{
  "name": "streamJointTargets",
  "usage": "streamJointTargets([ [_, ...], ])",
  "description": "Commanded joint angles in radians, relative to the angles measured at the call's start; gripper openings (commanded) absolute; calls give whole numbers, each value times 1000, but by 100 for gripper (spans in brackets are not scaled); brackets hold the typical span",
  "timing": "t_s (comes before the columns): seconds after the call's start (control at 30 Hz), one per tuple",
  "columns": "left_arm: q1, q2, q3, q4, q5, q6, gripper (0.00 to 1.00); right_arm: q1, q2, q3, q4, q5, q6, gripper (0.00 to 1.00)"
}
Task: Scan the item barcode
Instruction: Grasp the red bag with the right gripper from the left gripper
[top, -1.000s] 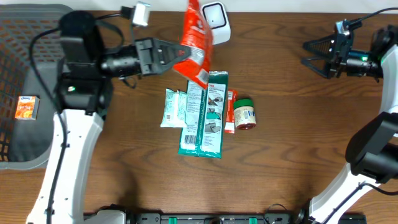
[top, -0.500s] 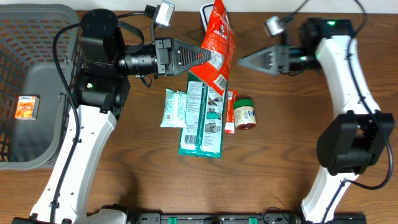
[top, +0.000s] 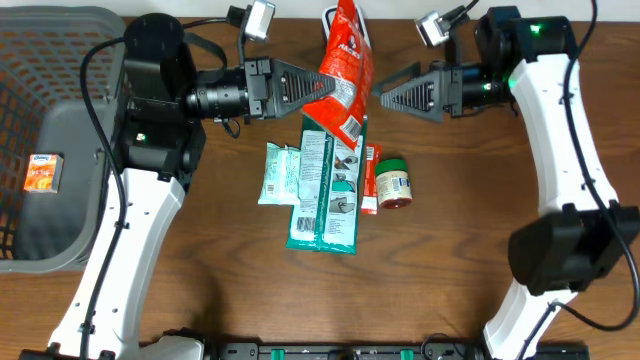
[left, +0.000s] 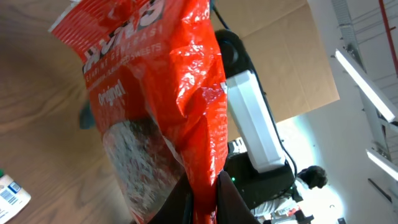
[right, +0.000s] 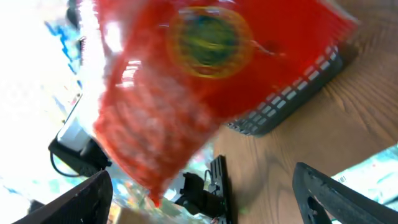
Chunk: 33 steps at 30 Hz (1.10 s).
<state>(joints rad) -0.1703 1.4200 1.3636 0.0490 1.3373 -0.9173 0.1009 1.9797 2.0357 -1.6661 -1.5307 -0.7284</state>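
A red snack bag (top: 346, 70) hangs above the back of the table, and my left gripper (top: 320, 92) is shut on its left edge. In the left wrist view the bag (left: 155, 93) fills much of the left and middle of the frame, its edge pinched between the dark fingers (left: 230, 202). My right gripper (top: 384, 98) is open just right of the bag, its tips pointing at it. From the right wrist the bag (right: 199, 81) looks blurred and lies ahead of the spread fingers (right: 87, 199), not between them. A barcode is visible on the lower part of the bag in the overhead view.
Green flat packs (top: 325, 190), a white-teal pouch (top: 278, 172) and a green-lidded jar (top: 394, 182) lie mid-table. A grey basket (top: 60, 60) with an orange box (top: 44, 172) sits at the left. A white device (top: 328, 17) peeks out behind the bag.
My right arm has swung in from the far right until its open jaws face the bag. The left gripper has shifted the bag a little to the right and up.
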Motion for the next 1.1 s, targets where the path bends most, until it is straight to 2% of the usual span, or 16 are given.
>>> streamJointTargets([
  [0.0,3,-2,3,70,36,-78,7,27,-34,25,26,-31,-25,84],
  [0.23,1,-2,3,118,51,-144,7,52,-35,25,63,-31,-21,83],
  [0.53,-6,-2,3,118,51,-142,7,72,-45,27,117,-31,26,79],
  [0.7,-6,-2,3,118,51,-131,7,74,-47,66,166,-31,100,77],
  [0.9,-6,-2,3,118,50,-124,7,94,-47,148,171,-31,115,75],
  [1.07,-6,-2,3,118,50,-123,7,104,-47,176,172,-31,114,66],
])
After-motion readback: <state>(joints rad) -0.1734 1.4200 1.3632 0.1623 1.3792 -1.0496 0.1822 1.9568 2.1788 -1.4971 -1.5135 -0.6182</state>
